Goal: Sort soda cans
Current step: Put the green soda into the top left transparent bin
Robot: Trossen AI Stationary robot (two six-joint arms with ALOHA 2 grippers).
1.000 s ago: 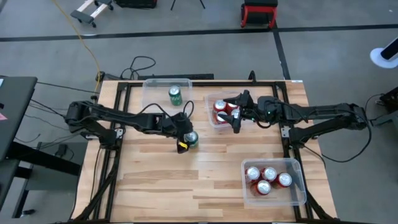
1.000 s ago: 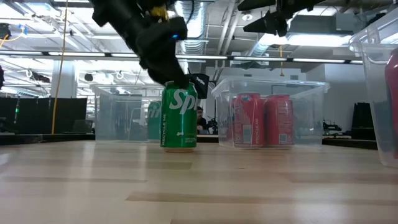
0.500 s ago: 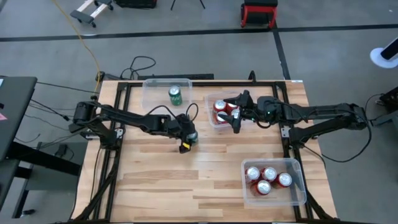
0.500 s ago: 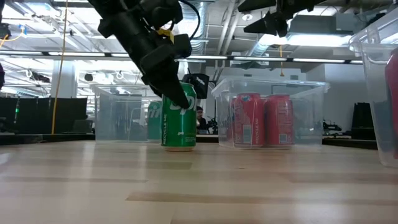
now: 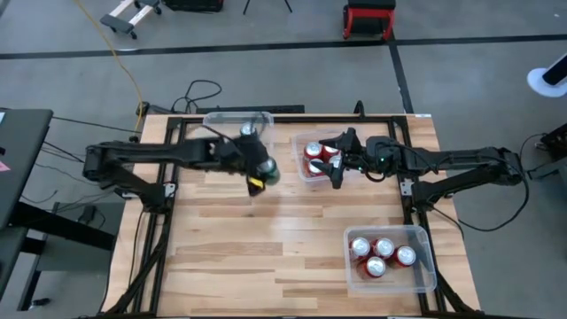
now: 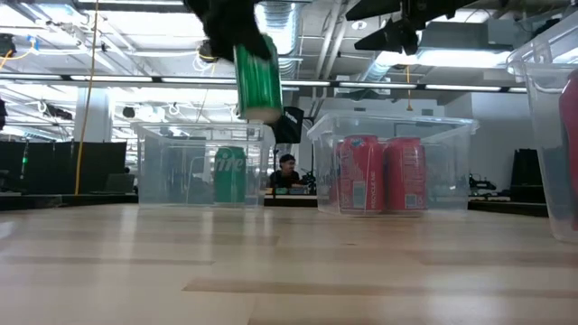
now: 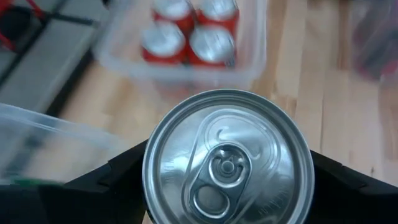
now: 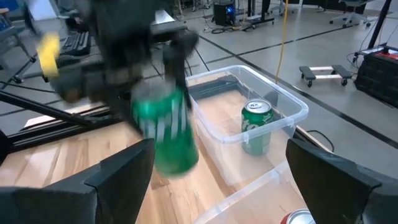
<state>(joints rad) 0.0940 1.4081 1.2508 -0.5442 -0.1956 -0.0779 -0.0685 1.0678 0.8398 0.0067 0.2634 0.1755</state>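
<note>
Low view shows my left gripper (image 6: 237, 36) clamped on a green soda can (image 6: 256, 81), lifted clear of the table near the far-edge bin (image 5: 213, 133) holding the other green can (image 8: 257, 127). My right gripper (image 5: 337, 173) waits wide open, empty, over the red-can bin (image 5: 310, 175).

Little can be read. In the low view, the green can (image 6: 230, 174) standing in the clear bin (image 6: 163, 167) at 9 o'clock of the red cans (image 6: 383, 174) shows pale letters, roughly "ire" (only partly legible). Print on those 2 red cans is unreadable.
</note>
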